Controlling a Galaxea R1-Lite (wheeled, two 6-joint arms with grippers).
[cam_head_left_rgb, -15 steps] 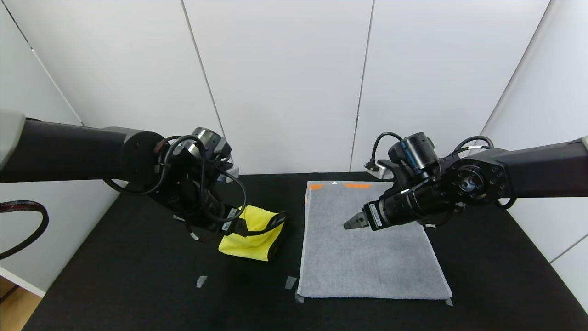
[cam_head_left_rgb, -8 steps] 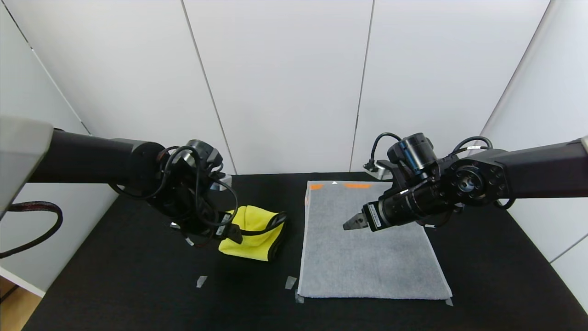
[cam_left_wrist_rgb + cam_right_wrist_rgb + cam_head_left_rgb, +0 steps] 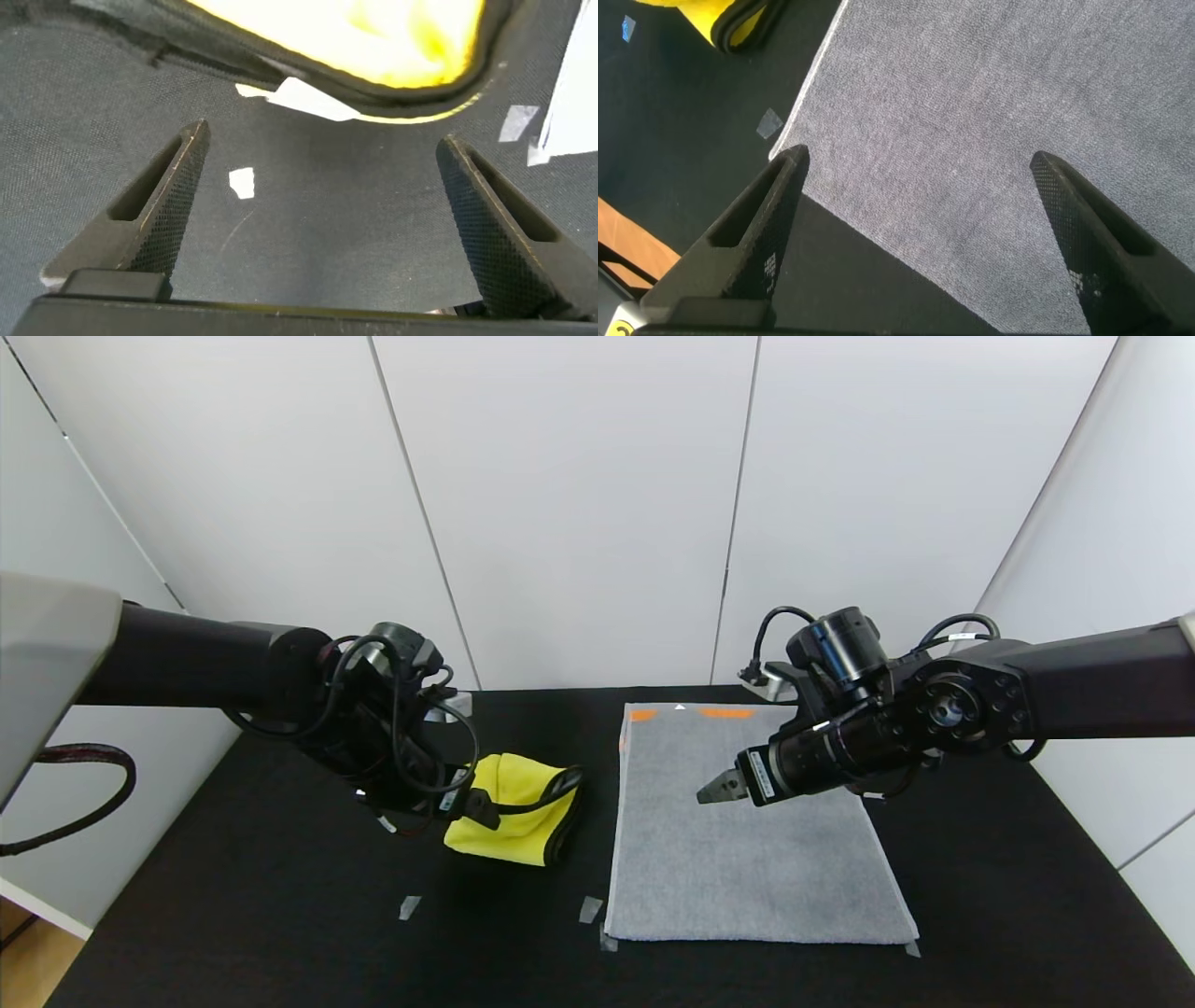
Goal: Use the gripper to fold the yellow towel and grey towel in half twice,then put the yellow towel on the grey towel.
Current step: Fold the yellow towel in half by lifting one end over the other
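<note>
Your grey towel [image 3: 756, 831] lies on the black surface [image 3: 280, 896] at about 4 o'clock from centre, apparently folded once. The yellow towel [image 3: 513, 807] sits bunched at 8 o'clock, folded but untidy. Your right claw [image 3: 707, 793] hovers over the grey towel, jaws spread wide and empty. Your left claw [image 3: 318, 233], also spread and empty, sits just beside the yellow towel's edge. The yellow towel looks next: reach for it with the left claw

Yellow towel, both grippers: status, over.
Left gripper open, empty, beside folded yellow towel. Right gripper open, above grey towel, which lies flat. Towels apart, nothing between them.
</note>
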